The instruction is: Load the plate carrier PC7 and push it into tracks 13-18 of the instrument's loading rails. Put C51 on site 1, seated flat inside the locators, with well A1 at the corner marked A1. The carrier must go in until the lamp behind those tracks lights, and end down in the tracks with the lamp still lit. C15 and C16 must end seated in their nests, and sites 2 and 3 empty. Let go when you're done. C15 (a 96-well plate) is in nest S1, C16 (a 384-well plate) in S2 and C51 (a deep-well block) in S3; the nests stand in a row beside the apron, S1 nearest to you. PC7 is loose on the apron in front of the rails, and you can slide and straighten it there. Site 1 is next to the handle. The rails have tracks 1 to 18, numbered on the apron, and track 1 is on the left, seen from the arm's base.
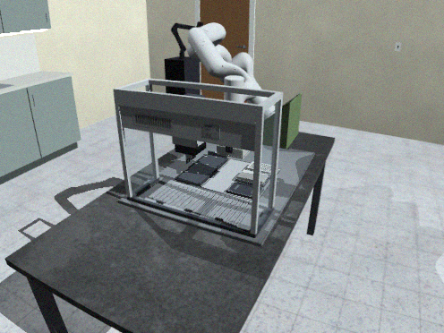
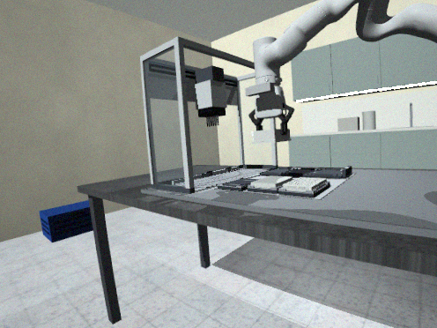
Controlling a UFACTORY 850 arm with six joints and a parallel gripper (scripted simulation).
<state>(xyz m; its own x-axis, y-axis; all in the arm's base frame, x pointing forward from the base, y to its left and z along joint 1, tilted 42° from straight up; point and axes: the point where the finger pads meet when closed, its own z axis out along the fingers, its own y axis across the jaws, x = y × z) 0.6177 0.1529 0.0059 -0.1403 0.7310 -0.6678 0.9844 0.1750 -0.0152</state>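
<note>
My gripper (image 2: pixel 270 129) hangs high above the table, beside the instrument frame, shut on the pale deep-well block C51 (image 2: pixel 269 136), which it holds level in the air. Below it, nest S3 (image 2: pixel 240 184) is dark and empty. C16 (image 2: pixel 270 181) and the white C15 (image 2: pixel 306 185) sit in the two nests next to it. The dark plate carrier PC7 (image 1: pixel 201 169) lies on the apron in front of the rails (image 1: pixel 201 203), with its three sites bare. It also shows as a long dark bar in the exterior view (image 2: pixel 308 171). In the top view the frame hides the gripper.
The instrument's frame (image 1: pixel 197 148) with glass sides stands over the rails. A dark pipetting head (image 2: pixel 211 94) hangs inside it, close to the gripper. A green box (image 1: pixel 290 121) stands behind the frame. A blue crate (image 2: pixel 66 219) is on the floor.
</note>
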